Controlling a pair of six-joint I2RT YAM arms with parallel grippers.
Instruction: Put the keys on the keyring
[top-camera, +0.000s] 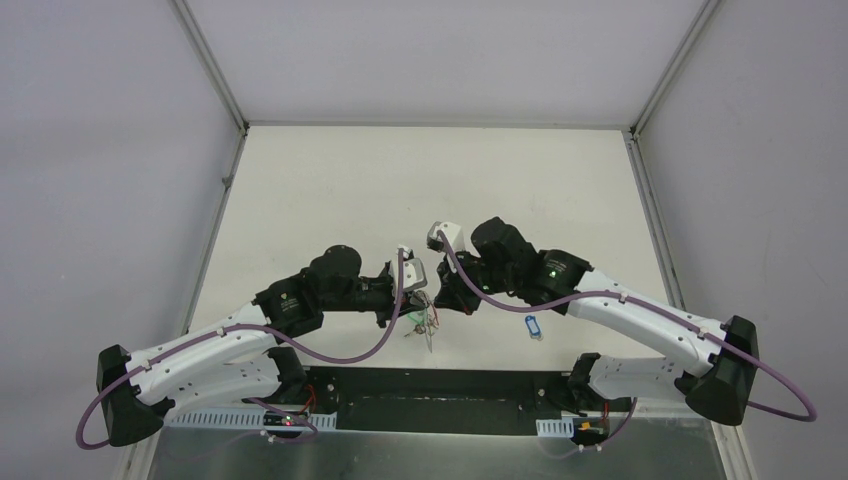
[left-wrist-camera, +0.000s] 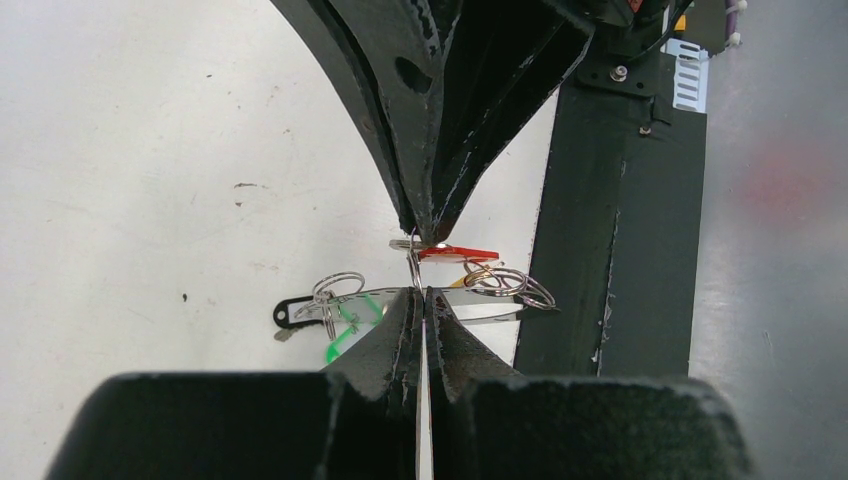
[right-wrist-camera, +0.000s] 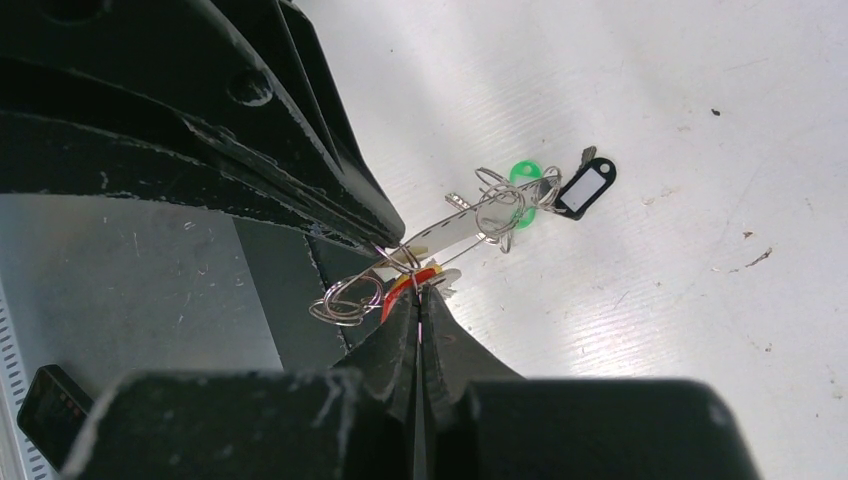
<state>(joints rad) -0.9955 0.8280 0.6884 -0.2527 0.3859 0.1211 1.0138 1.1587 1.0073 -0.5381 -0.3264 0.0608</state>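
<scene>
Red key (left-wrist-camera: 458, 254) pinched in right tool (right-wrist-camera: 418, 292), jaws fully closed on it. Left tool (left-wrist-camera: 425, 295), likewise closed, appears to grip the keyring (right-wrist-camera: 450, 222). The tools meet tip to tip well above the counter (top-camera: 420, 180), probably to steady a split ring for threading. Green tag (right-wrist-camera: 520, 172) and black tag (right-wrist-camera: 585, 187) seem already on the keyring. Blue tag (top-camera: 533, 327) lies apart. Black tag's label is blank; no legible writing.

A scuffed white tabletop (left-wrist-camera: 150, 150) lies under and left of the fingers (left-wrist-camera: 400, 330), a black mounting plate (left-wrist-camera: 610, 250) and grey metal sheet (left-wrist-camera: 780, 250) to their right.
</scene>
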